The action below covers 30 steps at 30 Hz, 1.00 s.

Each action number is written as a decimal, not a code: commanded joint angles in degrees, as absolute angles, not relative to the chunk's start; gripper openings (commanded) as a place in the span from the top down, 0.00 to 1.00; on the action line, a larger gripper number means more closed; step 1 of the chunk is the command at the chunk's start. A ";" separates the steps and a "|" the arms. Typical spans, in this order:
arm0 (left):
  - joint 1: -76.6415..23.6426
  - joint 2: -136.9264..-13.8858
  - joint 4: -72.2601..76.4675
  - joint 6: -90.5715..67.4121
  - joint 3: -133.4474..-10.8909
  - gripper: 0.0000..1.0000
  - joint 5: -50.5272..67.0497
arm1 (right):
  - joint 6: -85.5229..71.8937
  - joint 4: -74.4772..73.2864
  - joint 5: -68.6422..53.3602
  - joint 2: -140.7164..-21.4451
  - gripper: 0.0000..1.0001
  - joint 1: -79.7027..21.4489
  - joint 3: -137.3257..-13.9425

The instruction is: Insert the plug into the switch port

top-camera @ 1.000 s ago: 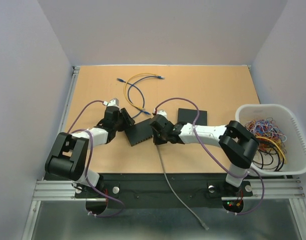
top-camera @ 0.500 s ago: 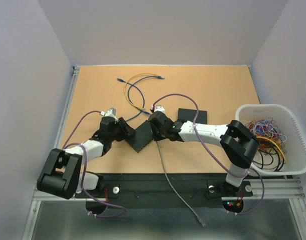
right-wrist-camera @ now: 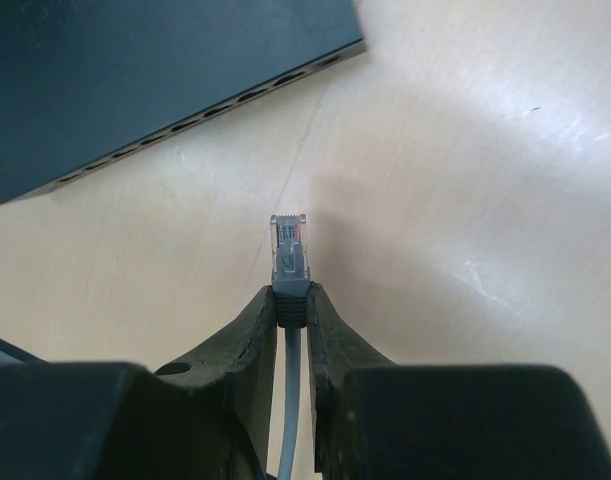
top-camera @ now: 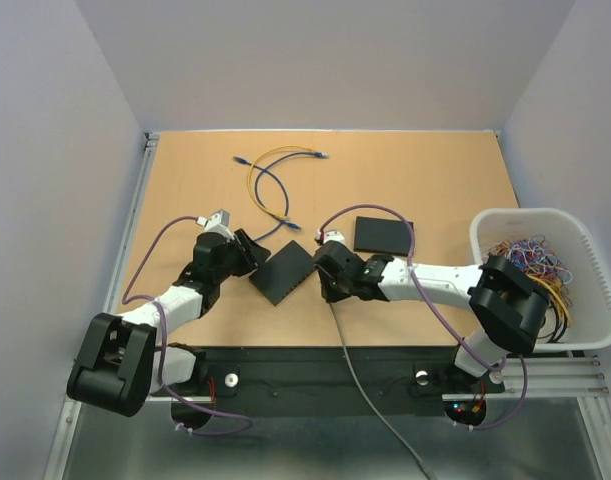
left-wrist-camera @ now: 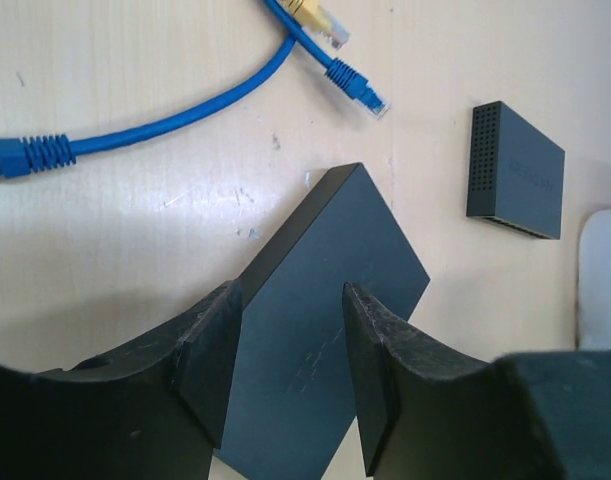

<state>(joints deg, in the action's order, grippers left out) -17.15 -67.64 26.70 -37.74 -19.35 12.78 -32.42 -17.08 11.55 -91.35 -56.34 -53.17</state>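
The black switch (top-camera: 283,272) lies at an angle on the table's middle. In the right wrist view its port row (right-wrist-camera: 185,120) faces the plug from the upper left. My right gripper (top-camera: 328,280) is shut on the grey boot of a grey cable's clear plug (right-wrist-camera: 290,248), which points at the table a short way off the port side. My left gripper (top-camera: 249,254) is open at the switch's left corner. In the left wrist view its fingers (left-wrist-camera: 210,365) stand apart over the switch (left-wrist-camera: 330,290) without pinching it.
A second black box (top-camera: 383,235) lies right of the switch. Blue and yellow patch cables (top-camera: 270,185) lie behind it, their plugs (left-wrist-camera: 355,85) close to the switch. A white basket (top-camera: 590,330) of cables stands at the right edge. The grey cable (top-camera: 370,400) trails over the front edge.
The switch has turned to a diamond angle. My left gripper has pulled back to its left corner. My right gripper has moved right and nearer with the plug, away from the switch.
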 commanded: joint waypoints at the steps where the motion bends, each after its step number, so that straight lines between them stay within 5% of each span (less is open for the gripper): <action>1: -17.14 -69.95 33.31 -37.44 -18.89 0.46 14.76 | -33.66 -16.26 12.12 -92.55 1.00 -59.76 -53.17; 11: -17.58 -82.17 35.77 -39.28 -20.57 0.50 18.19 | -34.80 -10.29 12.92 -93.08 1.00 -61.70 -52.12; 30: -25.13 -77.08 38.85 -44.91 -13.62 0.51 15.91 | -31.73 -8.88 10.11 -96.68 0.99 -62.58 -53.17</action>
